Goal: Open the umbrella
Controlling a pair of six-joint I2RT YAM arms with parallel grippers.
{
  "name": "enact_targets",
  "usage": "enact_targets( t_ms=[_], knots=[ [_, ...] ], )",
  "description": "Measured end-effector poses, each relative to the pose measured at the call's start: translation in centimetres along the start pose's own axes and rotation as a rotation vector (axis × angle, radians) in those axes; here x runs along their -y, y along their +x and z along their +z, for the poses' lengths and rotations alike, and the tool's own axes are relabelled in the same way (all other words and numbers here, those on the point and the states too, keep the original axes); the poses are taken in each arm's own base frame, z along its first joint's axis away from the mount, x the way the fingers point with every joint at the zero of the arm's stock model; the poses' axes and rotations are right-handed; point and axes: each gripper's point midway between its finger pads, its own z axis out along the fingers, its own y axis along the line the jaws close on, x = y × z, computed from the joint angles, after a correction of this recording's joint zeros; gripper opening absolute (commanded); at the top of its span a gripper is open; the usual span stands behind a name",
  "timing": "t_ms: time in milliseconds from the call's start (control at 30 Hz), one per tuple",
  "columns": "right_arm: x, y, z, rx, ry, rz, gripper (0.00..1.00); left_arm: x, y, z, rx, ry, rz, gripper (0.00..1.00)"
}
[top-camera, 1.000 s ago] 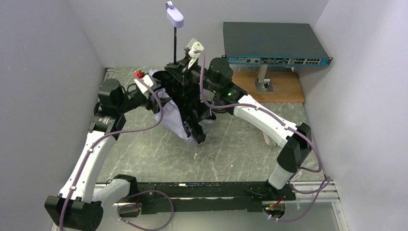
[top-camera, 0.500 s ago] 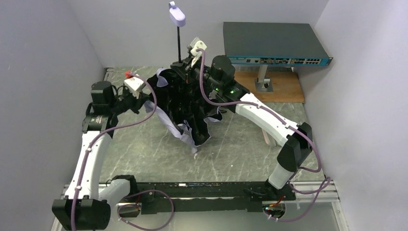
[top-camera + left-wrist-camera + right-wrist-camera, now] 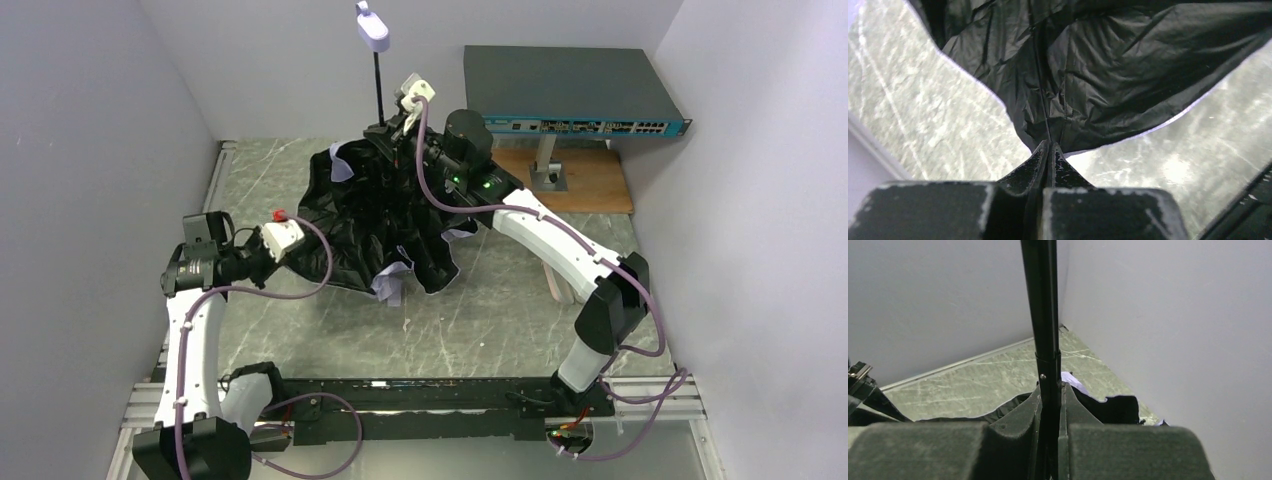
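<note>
Black lining fabric covers the upper middle of the left wrist view. There the left gripper (image 3: 1048, 148) has its fingers pressed together with no gap, nipping the canopy's edge where a thin rib runs down into the tips. From above, that left gripper (image 3: 312, 258) sits at the near-left rim of the umbrella (image 3: 385, 215). The umbrella spreads crumpled, lining up, over the grey-green marbled table (image 3: 480, 310), and slivers of pale lilac outer cloth show at its near edge.

Farther back, at the middle of the canopy, the right gripper (image 3: 393, 135) is clamped around the thin black shaft (image 3: 380, 90), its jaws narrowed to the shaft's width. The right wrist view shows the right gripper (image 3: 1050, 390) with a finger on either side of the shaft (image 3: 1043, 300), touching it. The shaft stands nearly upright, rising to the small pale lilac handle (image 3: 372, 27) against the back wall.

Behind and to the right, a dark network switch (image 3: 565, 90) sits raised above a wooden board (image 3: 590, 185).
</note>
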Motion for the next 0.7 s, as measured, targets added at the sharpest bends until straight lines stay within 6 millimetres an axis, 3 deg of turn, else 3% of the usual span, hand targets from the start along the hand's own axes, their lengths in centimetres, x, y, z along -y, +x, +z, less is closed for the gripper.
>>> enact_targets(
  t_ms=[67, 100, 167, 300, 400, 500, 600, 633, 700],
  knots=[
    [-0.2, 0.2, 0.1, -0.002, -0.013, -0.003, 0.00, 1.2, -0.4, -0.2, 0.023, 0.052, 0.004, 0.60],
    [-0.4, 0.3, 0.2, -0.004, -0.026, -0.003, 0.00, 1.5, -1.1, -0.4, 0.047, 0.069, -0.004, 0.70],
    [-0.9, 0.6, 0.3, -0.010, -0.059, 0.002, 0.00, 1.3, -3.7, -1.1, 0.128, 0.082, -0.022, 0.78],
    [-2.5, 0.9, 0.2, -0.011, -0.140, 0.012, 0.00, -1.6, -11.7, -3.6, 0.377, 0.025, -0.080, 0.82],
    [-3.8, 1.4, 0.1, -0.018, -0.200, 0.018, 0.00, -3.5, -14.7, -4.5, 0.485, -0.022, -0.113, 0.83],
    [-5.5, 1.9, -0.1, -0.028, -0.261, 0.025, 0.00, -5.3, -15.9, -4.0, 0.530, -0.041, -0.149, 0.89],
    [-7.2, 1.7, -0.1, -0.021, -0.310, 0.023, 0.00, -6.2, -15.7, -1.9, 0.516, -0.018, -0.190, 0.89],
    [-7.7, 1.6, 0.0, -0.017, -0.324, 0.021, 0.00, -6.3, -15.5, -1.2, 0.505, -0.006, -0.201, 0.87],
    [-8.6, 1.4, -0.1, -0.011, -0.351, 0.018, 0.00, -6.2, -15.0, 0.4, 0.478, 0.024, -0.226, 0.72]
  ],
)
